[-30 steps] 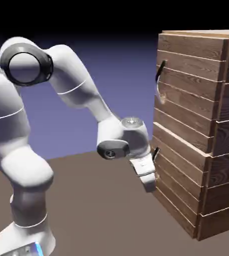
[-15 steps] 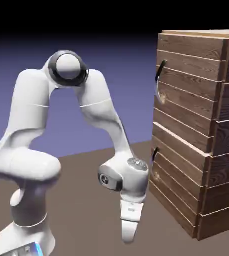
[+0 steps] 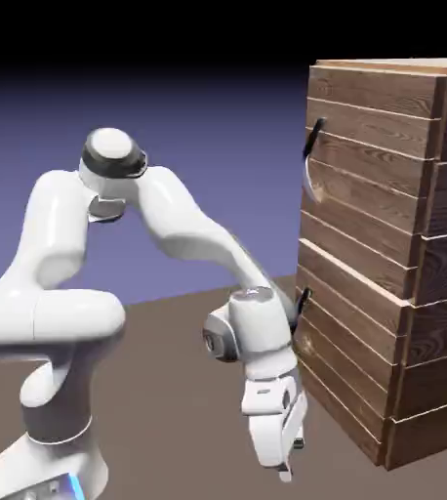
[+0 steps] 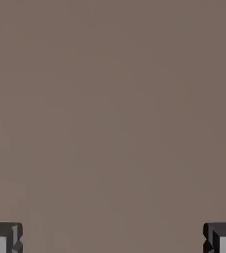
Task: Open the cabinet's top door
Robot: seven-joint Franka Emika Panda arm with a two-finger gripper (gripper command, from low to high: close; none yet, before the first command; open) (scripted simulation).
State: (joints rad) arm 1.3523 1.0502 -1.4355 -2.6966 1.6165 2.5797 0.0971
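— Item one: the cabinet (image 3: 364, 244)?
— Cabinet, tall, boxy, dark brown horizontal planks with pale seams. Stands at the exterior view's right, on the brown worktop (image 3: 159, 391).
— Item two: the top door (image 3: 369, 166)?
— Door, upper, plank-faced, the larger of two. Closed, flush with the cabinet front. Fitted with one curved bar handle (image 3: 311, 161), dark above, pale below, towards the door's left edge.
— And beneath it?
— Lower door (image 3: 349, 337), shorter, likewise closed. One small dark handle (image 3: 303, 301), partly behind the arm's wrist.
— Item three: the arm (image 3: 179, 215)?
— Arm, white, jointed, with dark rings. Base at the left; forearm slopes down to the right, hand low, left of the cabinet.
— Condition of the fingers (image 4: 15, 238)?
— Open, set wide apart, one at each lower corner of the hand view. Nothing between them but plain brown surface.
— Their bearing in the exterior view?
— Pointing down, slightly tilted, well below the top door's handle and apart from it.
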